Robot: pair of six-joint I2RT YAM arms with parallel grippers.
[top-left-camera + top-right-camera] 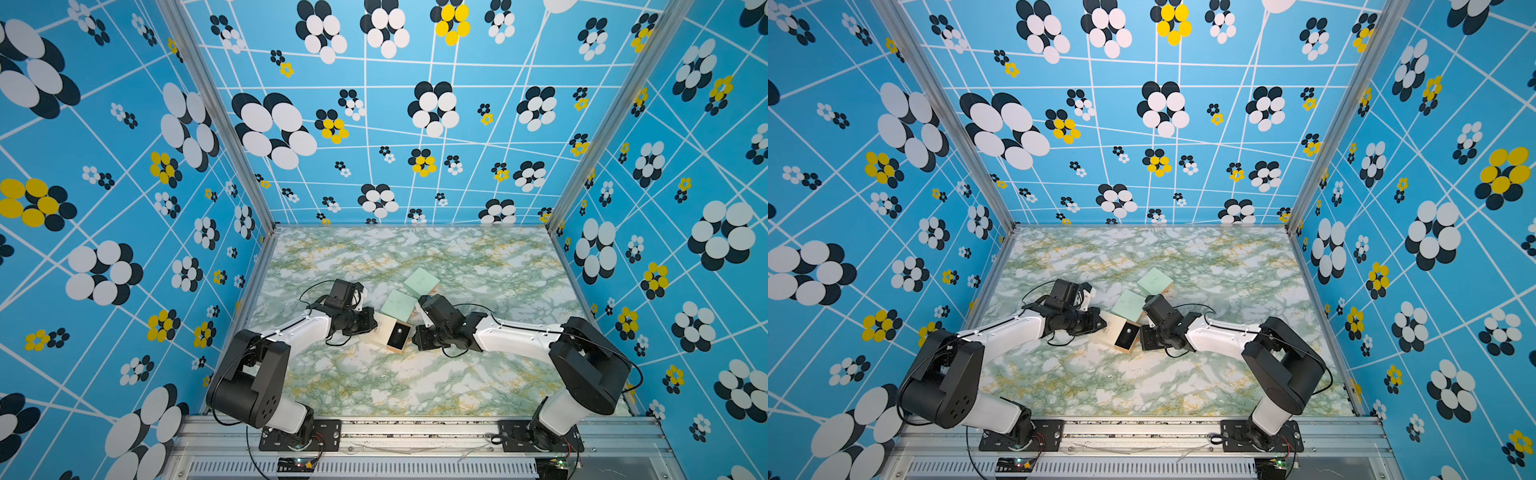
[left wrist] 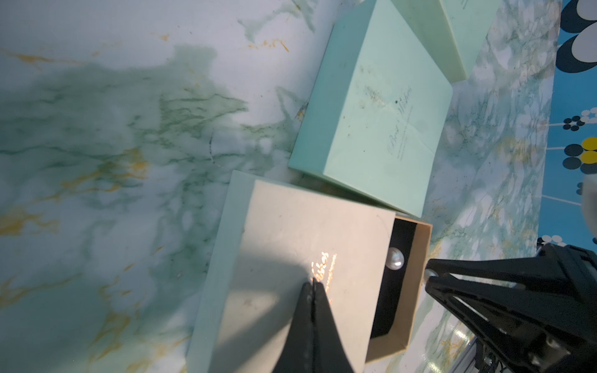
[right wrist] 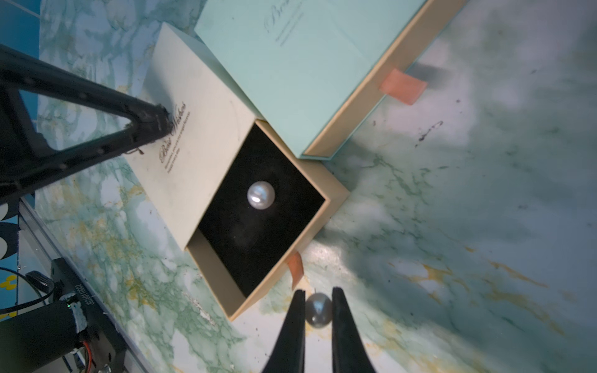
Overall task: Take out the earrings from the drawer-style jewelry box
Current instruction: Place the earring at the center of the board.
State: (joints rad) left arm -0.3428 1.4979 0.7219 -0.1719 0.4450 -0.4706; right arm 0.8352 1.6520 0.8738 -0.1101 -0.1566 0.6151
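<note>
Item: cream box [image 3: 200, 129], sliding-drawer type, on a marbled counter [image 1: 415, 382]. The drawer [image 3: 216, 277] stands partway out of the sleeve, its black foam exposed, with an orange pull tab [image 3: 295, 266] at its front.

Contents, one: earring in the drawer [image 3: 261, 195], a pale pearl bead seated near the middle of the exposed foam.
- The right wrist view shows it whole.
- In the left wrist view the same bead [image 2: 394, 259] sits close against the sleeve's edge.
- In both top views it is only a pale speck on the foam, too small for detail.

Contents, two: second earring [image 3: 318, 310], a grey-white pearl outside the drawer, just beyond the tab.
- It is grasped between the tips of the right jaws.
- It is plain in the right wrist view. The left wrist view gives only a small pale bead [image 2: 429, 275] at the black tips.
- In both top views the right wrist hides it.
- Whether it touches the counter cannot be told.

Left jaws: clenched on nothing, tips resting on the sleeve's top by the gilt lettering, at the covered end of the box.

Also present: two mint boxes, the near mint box [image 1: 399, 305] just beside the cream box, the far mint box [image 1: 421, 282] behind it. The near one's orange tab [image 3: 403, 87] shows only in the right wrist view. The far one [image 2: 465, 29] is cut off in the left wrist view
</note>
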